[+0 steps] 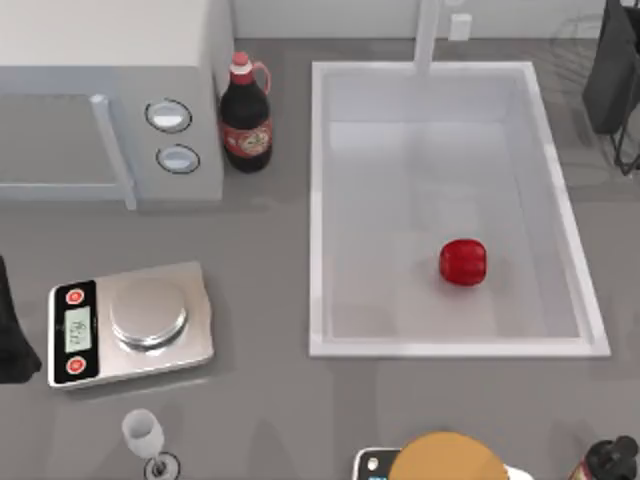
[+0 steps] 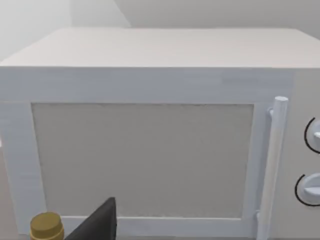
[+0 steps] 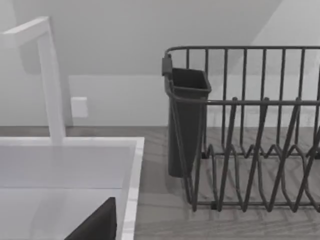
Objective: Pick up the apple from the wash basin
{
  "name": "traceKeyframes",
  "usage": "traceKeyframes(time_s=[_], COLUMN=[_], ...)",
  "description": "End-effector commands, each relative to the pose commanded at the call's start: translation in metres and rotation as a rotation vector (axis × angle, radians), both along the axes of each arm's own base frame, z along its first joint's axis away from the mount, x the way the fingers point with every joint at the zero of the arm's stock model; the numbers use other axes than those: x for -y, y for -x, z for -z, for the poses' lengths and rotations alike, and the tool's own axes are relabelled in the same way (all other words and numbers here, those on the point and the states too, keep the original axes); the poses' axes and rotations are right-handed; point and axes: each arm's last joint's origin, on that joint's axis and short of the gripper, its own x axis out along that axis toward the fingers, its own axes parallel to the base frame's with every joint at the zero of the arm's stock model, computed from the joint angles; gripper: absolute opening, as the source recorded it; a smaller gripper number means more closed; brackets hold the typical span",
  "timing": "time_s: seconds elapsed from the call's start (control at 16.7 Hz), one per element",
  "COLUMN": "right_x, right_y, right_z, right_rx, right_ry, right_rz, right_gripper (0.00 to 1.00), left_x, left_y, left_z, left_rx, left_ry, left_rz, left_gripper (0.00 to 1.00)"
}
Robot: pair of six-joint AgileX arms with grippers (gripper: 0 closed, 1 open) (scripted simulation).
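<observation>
A small glossy red apple (image 1: 463, 262) lies on the pale grey bottom of the white wash basin (image 1: 317, 200), toward its front right part. Nothing touches the apple. My left arm (image 1: 10, 335) is parked at the table's left edge, beside the scale and far from the basin. My right arm (image 1: 612, 75) is out of the top view, well away from the apple. The right wrist view takes in the basin's rim (image 3: 132, 190) and a dark tip of that arm's gripper (image 3: 97, 225).
A grey microwave (image 1: 110, 110) and a dark red-capped bottle (image 1: 246, 120) stand left of the basin. In front of them sit a kitchen scale (image 1: 130, 325) and a wine glass (image 1: 145, 435). A white faucet (image 1: 428, 35) rises behind the basin, with a wire dish rack (image 3: 250, 130) to its right.
</observation>
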Motion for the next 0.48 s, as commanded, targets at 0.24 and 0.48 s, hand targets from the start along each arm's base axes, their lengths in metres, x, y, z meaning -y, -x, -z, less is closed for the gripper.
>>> traceKeyframes(time_s=[0.24, 0.48], right_x=[-0.002, -0.008], right_y=[-0.003, -0.02], right_z=[-0.023, -0.065], right_rx=[-0.081, -0.252], right_ry=[-0.018, -0.05], right_rz=[-0.018, -0.051], right_gripper=[1.0, 1.0], left_x=[0.0, 0.0], left_y=[0.0, 0.0], left_z=[0.0, 0.0], left_rx=[0.0, 0.0], left_ry=[0.0, 0.0], left_rz=[0.0, 0.0], left_gripper=[1.0, 1.0])
